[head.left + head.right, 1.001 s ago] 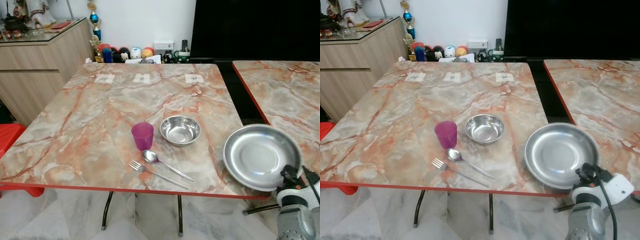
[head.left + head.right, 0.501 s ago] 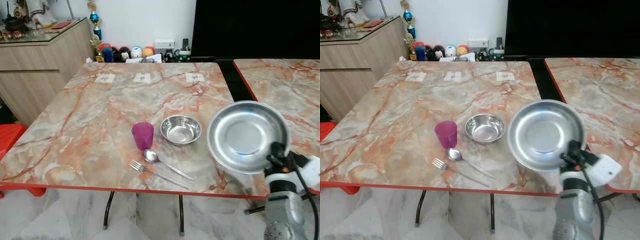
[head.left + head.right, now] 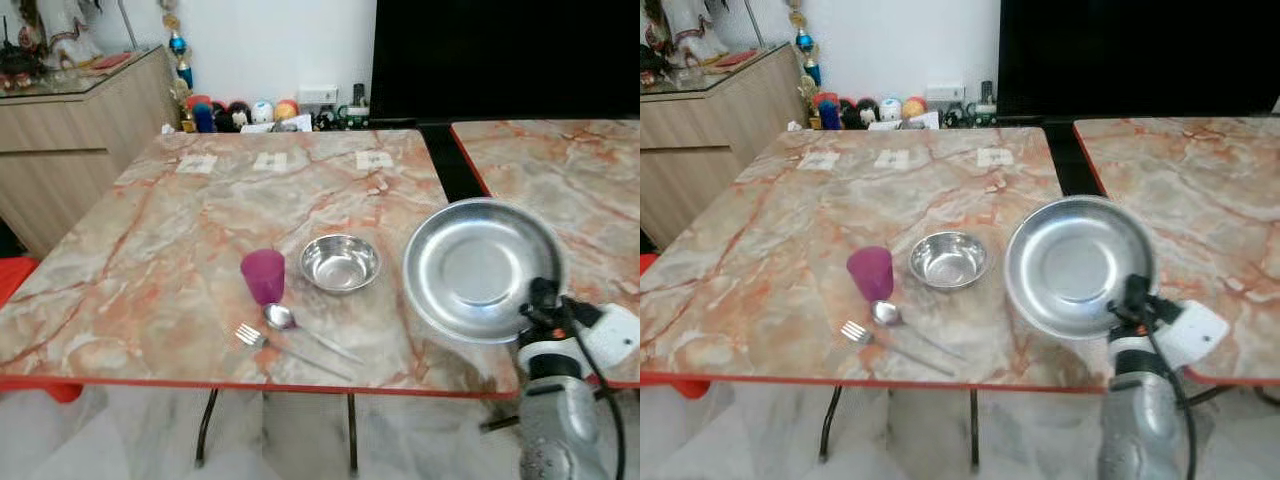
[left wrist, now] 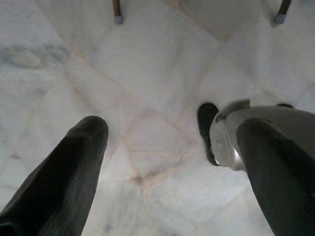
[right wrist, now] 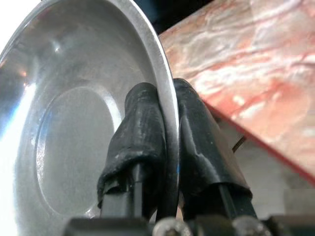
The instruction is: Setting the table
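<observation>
My right tool (image 5: 166,147) pinches the steel plate (image 3: 480,268) by its rim, lower right, above the table (image 3: 180,230); my left tool (image 4: 172,167) hangs spread over the floor (image 4: 147,64).

text: none legible | labels on table (image 3: 300,190): too small to read

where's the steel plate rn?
The steel plate is in the right gripper, pinched by its rim and held tilted over the table's near right corner, just right of the small steel bowl.
</observation>
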Motion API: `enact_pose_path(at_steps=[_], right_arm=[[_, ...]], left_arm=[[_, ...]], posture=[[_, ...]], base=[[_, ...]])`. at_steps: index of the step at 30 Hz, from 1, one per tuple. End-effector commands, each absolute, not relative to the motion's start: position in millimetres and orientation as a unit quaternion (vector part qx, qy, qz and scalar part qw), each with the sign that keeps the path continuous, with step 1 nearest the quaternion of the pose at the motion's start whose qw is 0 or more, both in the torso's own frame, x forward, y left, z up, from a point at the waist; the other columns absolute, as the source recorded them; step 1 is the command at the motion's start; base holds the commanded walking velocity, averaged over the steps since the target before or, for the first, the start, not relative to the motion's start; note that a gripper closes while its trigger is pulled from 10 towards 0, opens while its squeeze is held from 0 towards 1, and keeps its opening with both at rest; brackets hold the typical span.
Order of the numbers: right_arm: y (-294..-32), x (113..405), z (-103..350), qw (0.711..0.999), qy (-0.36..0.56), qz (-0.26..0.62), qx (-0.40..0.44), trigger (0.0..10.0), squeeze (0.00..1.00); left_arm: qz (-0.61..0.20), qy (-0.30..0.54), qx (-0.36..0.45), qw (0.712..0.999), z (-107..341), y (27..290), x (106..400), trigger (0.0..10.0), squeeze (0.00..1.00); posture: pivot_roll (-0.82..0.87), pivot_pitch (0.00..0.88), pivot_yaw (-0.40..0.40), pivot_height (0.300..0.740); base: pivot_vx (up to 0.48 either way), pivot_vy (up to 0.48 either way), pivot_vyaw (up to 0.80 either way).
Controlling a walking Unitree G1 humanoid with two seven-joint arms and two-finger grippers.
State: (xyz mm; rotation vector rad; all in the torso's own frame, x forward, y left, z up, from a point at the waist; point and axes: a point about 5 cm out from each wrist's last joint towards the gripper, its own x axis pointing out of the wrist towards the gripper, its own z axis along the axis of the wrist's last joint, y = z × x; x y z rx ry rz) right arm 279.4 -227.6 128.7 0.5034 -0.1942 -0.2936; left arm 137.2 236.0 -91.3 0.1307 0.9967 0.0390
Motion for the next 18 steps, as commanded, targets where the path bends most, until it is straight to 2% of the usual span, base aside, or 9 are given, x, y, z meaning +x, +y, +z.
enact_pose_path(at_steps=[1,18], right_arm=[[-224.0,282.6,133.7,0.954,-0.104,-0.136,0.245,10.0,0.0],[-232.9,281.3,131.5,0.949,-0.11,-0.164,0.245,10.0,0.0]], left_arm=[[0.019,0.484,0.062,0.873,-92.5,237.3,133.1,10.0,0.0],[0.019,0.487,0.063,0.871,-91.6,236.9,137.9,10.0,0.0]], posture=[[-0.05,0.0,0.025,0.74],[-0.04,0.0,0.039,0.74]], base=[[0.0,-0.424,0.0],[0.0,-0.423,0.0]])
